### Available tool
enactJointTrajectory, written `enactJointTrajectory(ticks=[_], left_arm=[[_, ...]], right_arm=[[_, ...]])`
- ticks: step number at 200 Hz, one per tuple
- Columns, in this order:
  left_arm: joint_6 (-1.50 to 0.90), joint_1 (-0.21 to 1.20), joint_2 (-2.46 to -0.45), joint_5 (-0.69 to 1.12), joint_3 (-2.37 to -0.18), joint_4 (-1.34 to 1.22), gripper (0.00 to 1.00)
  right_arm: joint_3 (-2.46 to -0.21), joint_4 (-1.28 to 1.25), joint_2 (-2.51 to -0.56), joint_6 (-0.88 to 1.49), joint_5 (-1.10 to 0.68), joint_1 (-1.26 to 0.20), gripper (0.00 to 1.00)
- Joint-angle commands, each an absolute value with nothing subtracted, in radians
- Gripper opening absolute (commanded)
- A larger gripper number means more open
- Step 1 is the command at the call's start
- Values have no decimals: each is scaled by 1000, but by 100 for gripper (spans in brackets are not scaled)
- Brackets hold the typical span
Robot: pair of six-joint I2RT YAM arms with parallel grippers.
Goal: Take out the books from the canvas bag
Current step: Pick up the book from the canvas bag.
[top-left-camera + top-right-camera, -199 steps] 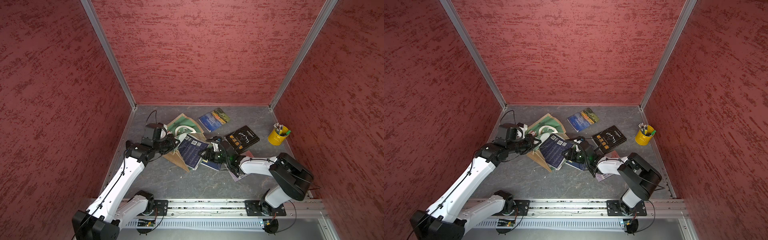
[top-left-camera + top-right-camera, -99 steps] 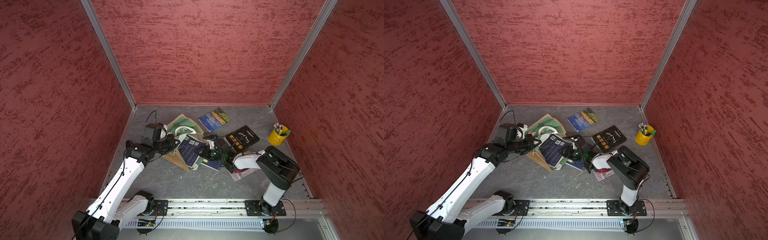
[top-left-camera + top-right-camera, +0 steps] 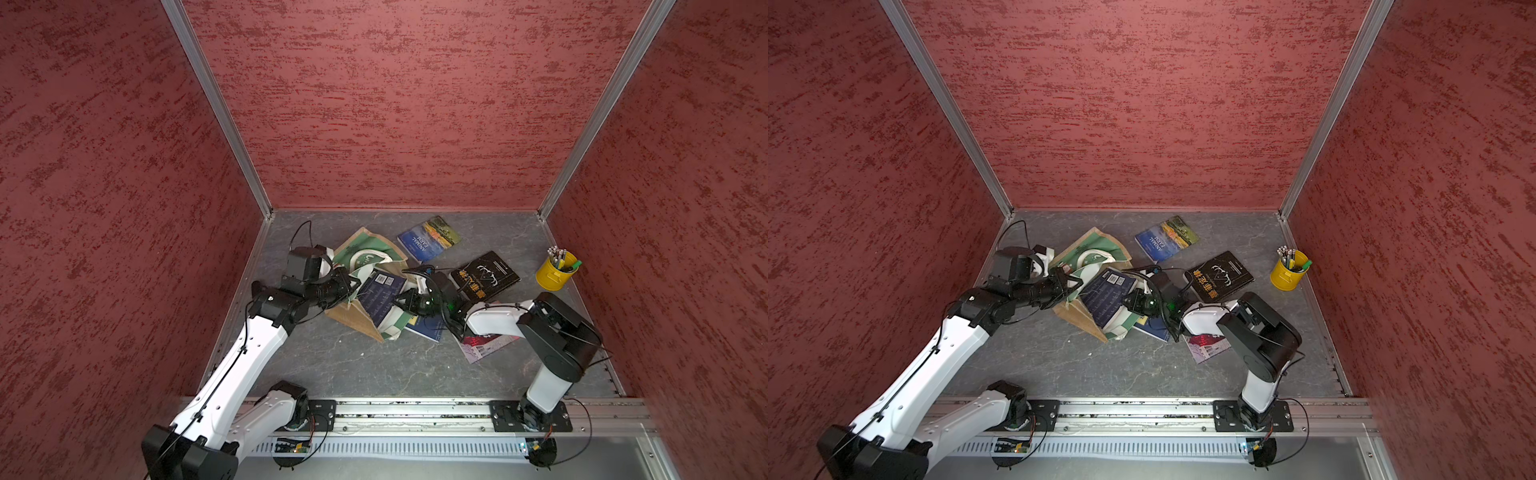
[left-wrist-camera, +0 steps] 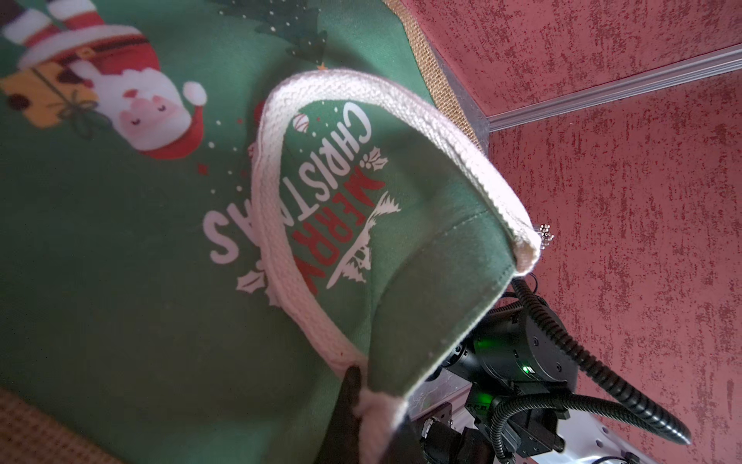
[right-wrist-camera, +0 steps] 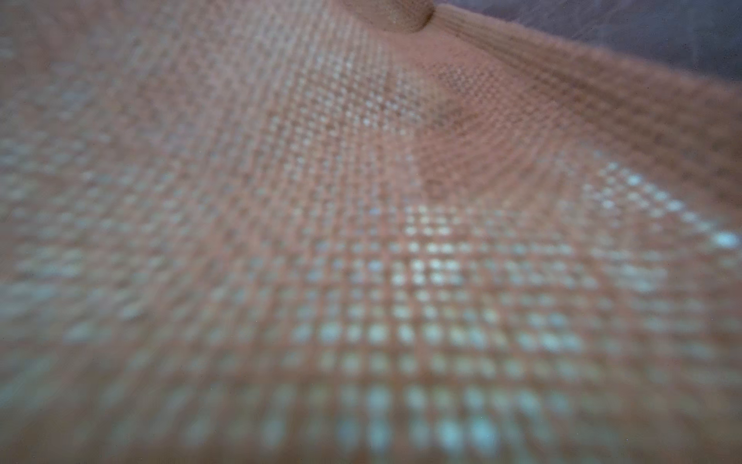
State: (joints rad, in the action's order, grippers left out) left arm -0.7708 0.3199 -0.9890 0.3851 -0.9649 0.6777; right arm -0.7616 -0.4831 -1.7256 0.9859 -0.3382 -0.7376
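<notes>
The canvas bag (image 3: 353, 318) (image 3: 1077, 320) lies on its side left of centre. A navy book (image 3: 380, 297) (image 3: 1106, 299) sticks out of its mouth. My left gripper (image 3: 351, 282) (image 3: 1073, 282) (image 4: 369, 401) is shut on the bag's white strap (image 4: 273, 225) at the green printed panel. My right gripper (image 3: 405, 301) (image 3: 1129, 301) sits at the navy book's right edge in the bag mouth; its jaws are hidden. Blurred burlap (image 5: 361, 241) fills the right wrist view. Out on the floor lie a blue Animal Farm (image 3: 428, 239), a black book (image 3: 484, 276), a pink-red book (image 3: 484, 347) and another navy book (image 3: 426, 328).
A yellow pencil cup (image 3: 557, 274) (image 3: 1287, 274) stands at the right wall. Red walls close in the floor on three sides, and a metal rail (image 3: 415, 409) runs along the front. The right arm's wrist (image 4: 514, 361) shows just past the bag rim in the left wrist view.
My right gripper has pushed a little left into the bag mouth, and its elbow has swung in and up. The left arm and the bag strap have not moved.
</notes>
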Motion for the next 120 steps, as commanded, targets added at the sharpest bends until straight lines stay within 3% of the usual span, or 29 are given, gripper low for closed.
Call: enactJointTrajectory(ticks=[1, 68, 120], left_arm=[[-776, 321, -978, 400, -989, 621, 0], [-740, 318, -1032, 302, -1058, 710, 0], [-713, 316, -1082, 255, -1116, 744, 0]], right_arm=[[-745, -477, -1656, 950, -296, -735, 1], [-765, -288, -1459, 835, -296, -735, 0], [-757, -54, -1183, 795, -207, -734, 0]])
